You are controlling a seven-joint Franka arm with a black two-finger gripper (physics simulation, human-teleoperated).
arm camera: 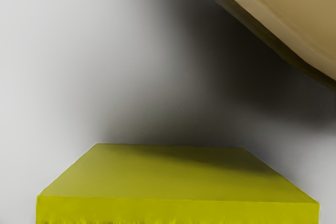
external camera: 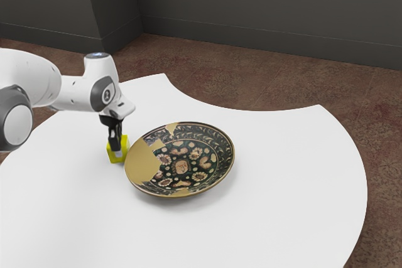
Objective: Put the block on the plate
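- In the exterior view, the block sits at the plate's nine o'clock.
- Probably light, stiff; I'd pinch opposite sides.
- My gripper, spread or pinching: can't tell.

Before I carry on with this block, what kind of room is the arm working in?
Possibly an office or lab, hard to say which: plain dark wall, mottled brown floor, white curved-edge table.

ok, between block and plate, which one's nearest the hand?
The yellow block: the hand is right at it. The patterned plate sits farther off, toward the exterior view's right.
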